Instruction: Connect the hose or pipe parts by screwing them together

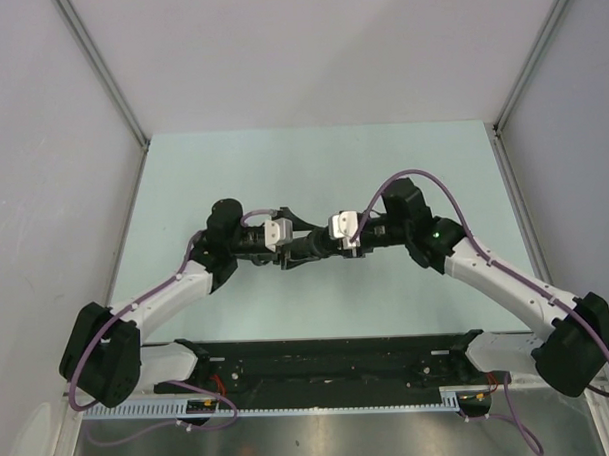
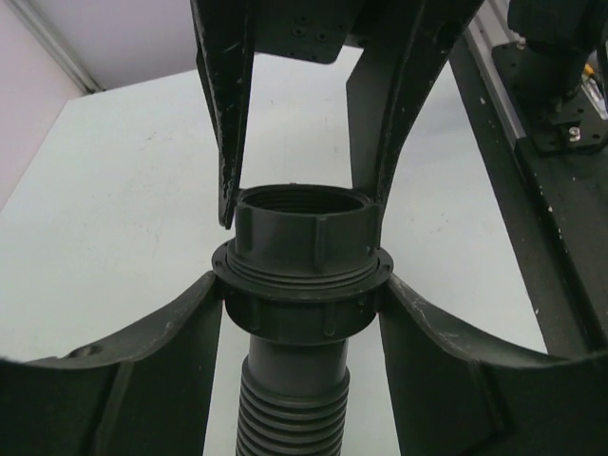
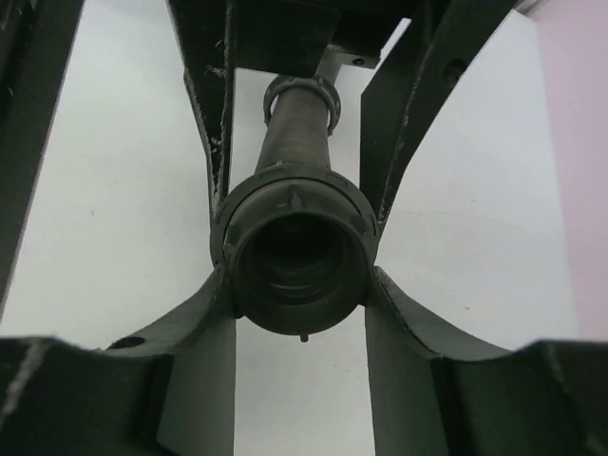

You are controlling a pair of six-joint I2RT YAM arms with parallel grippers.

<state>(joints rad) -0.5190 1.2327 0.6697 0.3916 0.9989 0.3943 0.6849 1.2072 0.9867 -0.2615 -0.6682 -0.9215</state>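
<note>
My left pincer (image 2: 302,302) pinches the ribbed hose's threaded collar; my right pincer (image 3: 296,280) clasps a ring over a pale desk (image 2: 123,209).

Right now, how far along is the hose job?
Done: the ring sits on the collared end of the tube. In hand: left tool clamps the collar, right tool grips the ring. Left: tightening; how far it's threaded isn't visible.
</note>
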